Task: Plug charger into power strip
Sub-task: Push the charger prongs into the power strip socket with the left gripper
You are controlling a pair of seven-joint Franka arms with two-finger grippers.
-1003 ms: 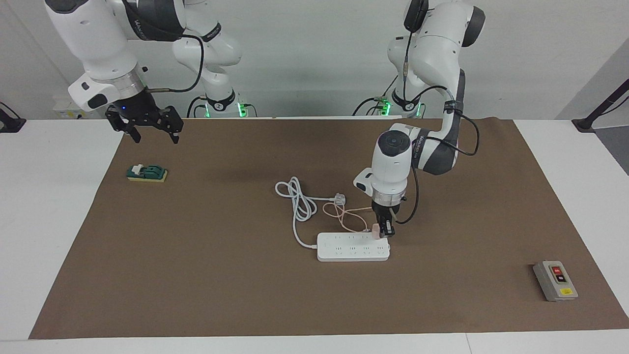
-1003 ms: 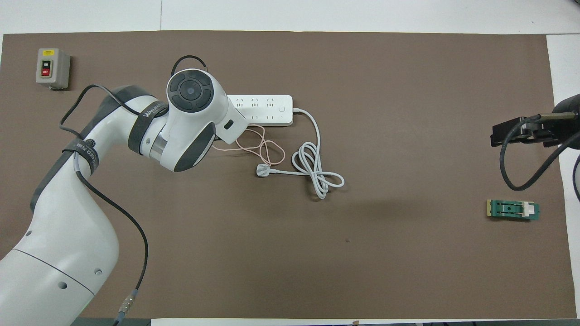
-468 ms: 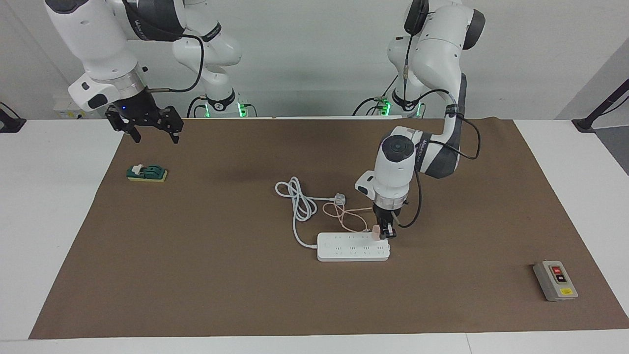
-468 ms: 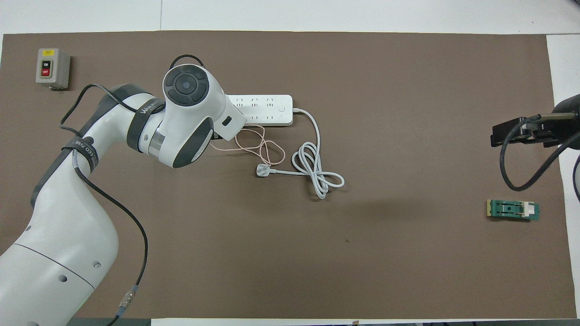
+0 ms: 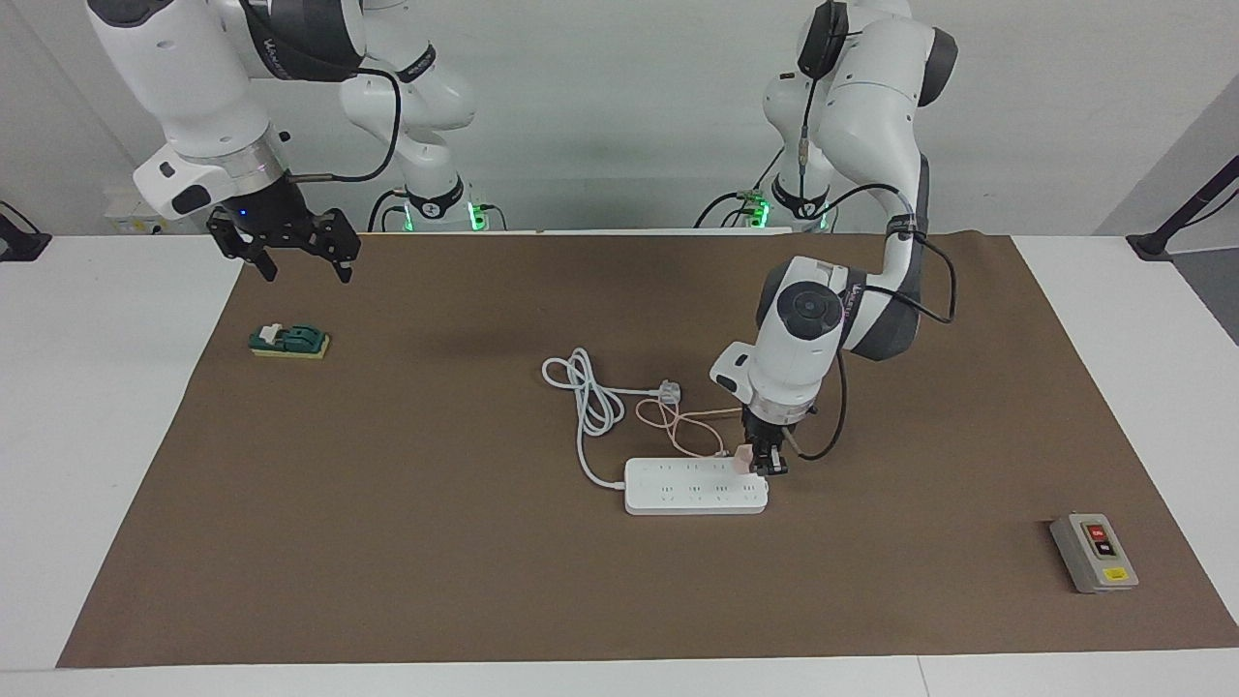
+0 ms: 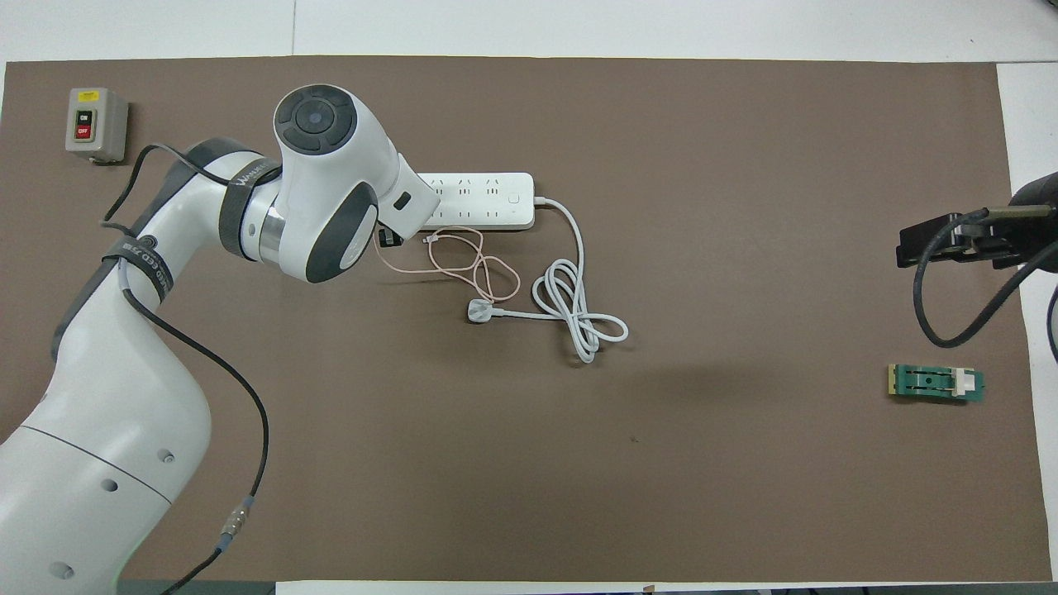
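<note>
I count one pale pink cube charger, clamped in my left gripper at the left-arm end of one white two-row power strip. Its thin pink-orange cable loops toward the robots beside one white three-pin plug. My right gripper waits, fingers apart, over the mat's edge.

- The brown mat looks matt, like paper.
- The power strip is smooth white plastic.
- The arm shells are shiny white plastic.
- The bench is smooth and white.
- The grey box looks like dull plastic.
</note>
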